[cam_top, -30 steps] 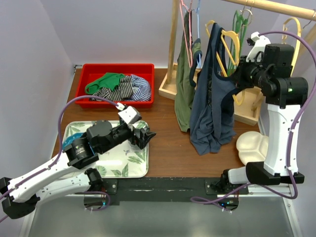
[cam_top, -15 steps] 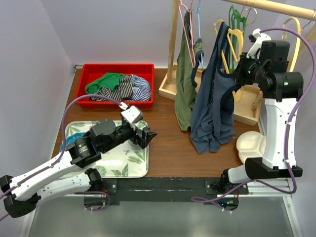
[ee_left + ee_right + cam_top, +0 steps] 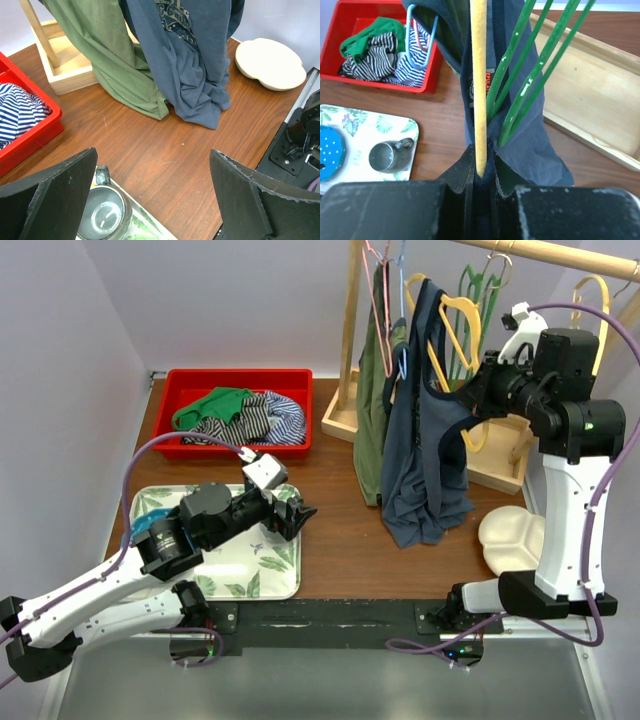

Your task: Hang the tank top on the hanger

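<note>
The navy-blue tank top [image 3: 425,440] hangs draped over the mustard-yellow hanger [image 3: 465,325] in front of the wooden rack, its hem bunched on the table. Its pale chest print shows in the left wrist view [image 3: 177,22]. My right gripper [image 3: 472,398] is shut on the navy cloth only, beside the hanger's bar [image 3: 479,75]. My left gripper [image 3: 290,515] hovers over the patterned tray, wide open and holding nothing [image 3: 152,195], well left of the tank top [image 3: 185,65].
An olive-green tank top [image 3: 370,440] hangs just left of the navy one. Green hangers [image 3: 530,65] press against the cloth. A red bin [image 3: 240,378] of clothes stands at back left. A leaf-print tray [image 3: 280,580] holds a metal cup [image 3: 102,215]. A white dish [image 3: 510,535] lies at right.
My right gripper has pulled the hanger and tank top a little to the left, towards the olive top. The left arm has barely moved.
</note>
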`<act>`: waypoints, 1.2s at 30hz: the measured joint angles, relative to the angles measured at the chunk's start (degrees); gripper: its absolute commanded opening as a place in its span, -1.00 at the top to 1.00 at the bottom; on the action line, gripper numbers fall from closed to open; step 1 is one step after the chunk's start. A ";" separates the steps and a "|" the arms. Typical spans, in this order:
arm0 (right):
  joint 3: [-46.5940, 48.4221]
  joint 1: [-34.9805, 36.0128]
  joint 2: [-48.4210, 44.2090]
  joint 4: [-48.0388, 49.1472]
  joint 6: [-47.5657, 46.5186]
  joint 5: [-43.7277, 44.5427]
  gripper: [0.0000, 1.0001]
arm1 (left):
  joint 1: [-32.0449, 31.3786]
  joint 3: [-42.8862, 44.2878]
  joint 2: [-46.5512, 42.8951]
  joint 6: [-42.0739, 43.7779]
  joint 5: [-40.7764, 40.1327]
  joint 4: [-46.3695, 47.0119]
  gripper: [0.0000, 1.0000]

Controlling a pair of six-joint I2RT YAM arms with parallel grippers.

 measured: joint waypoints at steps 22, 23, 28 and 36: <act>-6.47 0.74 -8.26 1.68 1.97 -4.74 1.00 | 0.00 1.57 3.67 -0.04 1.07 1.29 -1.00; -8.11 0.74 -9.73 1.79 1.95 -4.76 1.00 | 0.00 1.57 3.61 -0.04 1.09 1.29 -1.00; -15.63 0.76 -15.69 2.05 1.49 -4.13 1.00 | 0.00 1.60 2.80 -0.07 1.11 1.29 -1.00; -19.43 0.74 -16.13 2.38 1.49 -2.08 1.00 | 0.00 1.73 2.43 -0.39 1.42 1.27 -1.00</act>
